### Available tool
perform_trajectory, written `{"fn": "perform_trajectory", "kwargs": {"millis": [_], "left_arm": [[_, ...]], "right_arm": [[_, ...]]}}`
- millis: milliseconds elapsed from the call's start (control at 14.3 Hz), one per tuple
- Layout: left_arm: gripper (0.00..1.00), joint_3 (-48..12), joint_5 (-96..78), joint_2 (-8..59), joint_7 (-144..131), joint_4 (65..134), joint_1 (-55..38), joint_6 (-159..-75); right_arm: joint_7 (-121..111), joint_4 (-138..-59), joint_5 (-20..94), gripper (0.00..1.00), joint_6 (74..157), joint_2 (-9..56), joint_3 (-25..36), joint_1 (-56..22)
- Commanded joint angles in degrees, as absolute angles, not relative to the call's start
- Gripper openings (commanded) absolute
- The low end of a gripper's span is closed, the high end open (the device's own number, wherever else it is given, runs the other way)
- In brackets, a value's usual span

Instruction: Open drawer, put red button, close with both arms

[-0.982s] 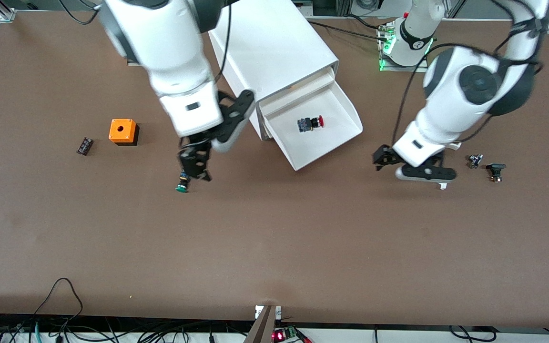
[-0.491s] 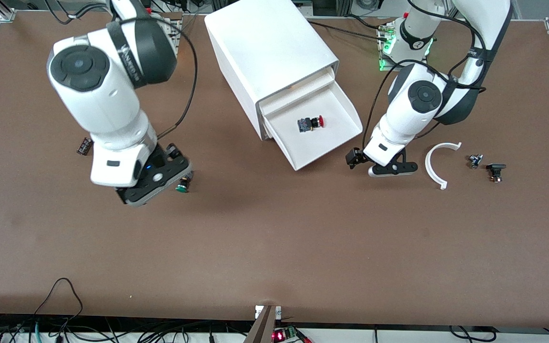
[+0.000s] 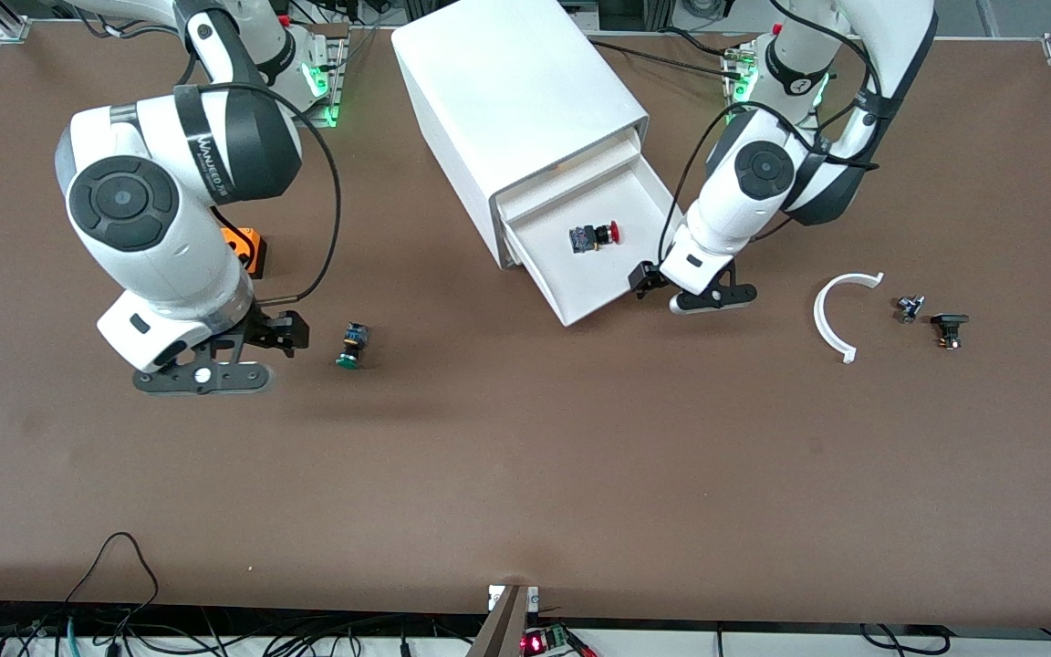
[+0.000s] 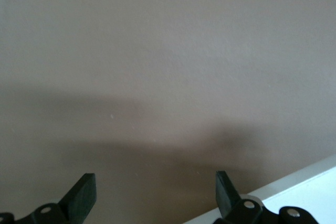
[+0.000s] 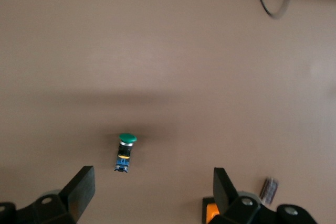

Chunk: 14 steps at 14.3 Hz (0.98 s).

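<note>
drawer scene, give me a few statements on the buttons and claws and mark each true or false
1. The red button lies in the open drawer. True.
2. The left claw holds the red button. False: it is open and empty, over the table beside the drawer's front corner.
3. The green button lies on the table. True.
4. The right claw is shut on the green button. False: it is open and holds nothing.
5. The drawer is closed. False: it is pulled out.

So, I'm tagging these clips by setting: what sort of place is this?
Likely a robotics lab bench: a brown table with loose cables at its edge, aluminium framing, and a white plastic box-shaped cabinet between two arm bases.
</note>
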<state>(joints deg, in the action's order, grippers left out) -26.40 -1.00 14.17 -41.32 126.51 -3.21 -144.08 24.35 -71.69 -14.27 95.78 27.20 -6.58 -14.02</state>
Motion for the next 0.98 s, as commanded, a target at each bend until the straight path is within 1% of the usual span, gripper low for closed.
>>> {"fn": "perform_trajectory", "kwargs": {"millis": [0, 210, 351, 561, 701, 841, 911], "left_arm": [[1.0, -30.0, -2.2, 12.1, -46.0, 128.7, -3.3, -143.4], [1.0, -34.4, -2.2, 11.1, -46.3, 129.6, -3.3, -139.6], [1.0, -36.7, -2.2, 10.6, -46.2, 129.8, -3.3, -135.5], [1.0, -40.3, -2.2, 10.3, -46.1, 129.8, -3.3, -133.9], [1.0, -40.7, -2.2, 10.3, -46.1, 129.8, -3.3, -133.9], [1.0, -40.7, -2.3, 10.1, -45.5, 129.7, -2.8, -133.9], [1.0, -40.7, -2.3, 9.7, -45.5, 129.7, -2.7, -133.9]], "right_arm": [[30.1, -77.6, -11.7, 1.0, 95.0, 22.0, -6.9, -7.2], [29.7, -79.2, -11.7, 1.0, 93.9, 19.5, -6.9, -2.4], [28.5, -79.1, -11.8, 1.0, 92.8, 17.9, -6.9, -0.4], [22.2, -80.1, -11.5, 1.0, 92.2, 14.8, -6.1, 2.0], [15.2, -83.6, -7.1, 1.0, 93.1, 11.5, -2.2, 2.5], [6.1, -87.1, -2.3, 1.0, 93.4, 9.2, 4.1, 2.5], [3.6, -88.2, -0.9, 1.0, 93.3, 8.4, 5.5, 2.5]]}}
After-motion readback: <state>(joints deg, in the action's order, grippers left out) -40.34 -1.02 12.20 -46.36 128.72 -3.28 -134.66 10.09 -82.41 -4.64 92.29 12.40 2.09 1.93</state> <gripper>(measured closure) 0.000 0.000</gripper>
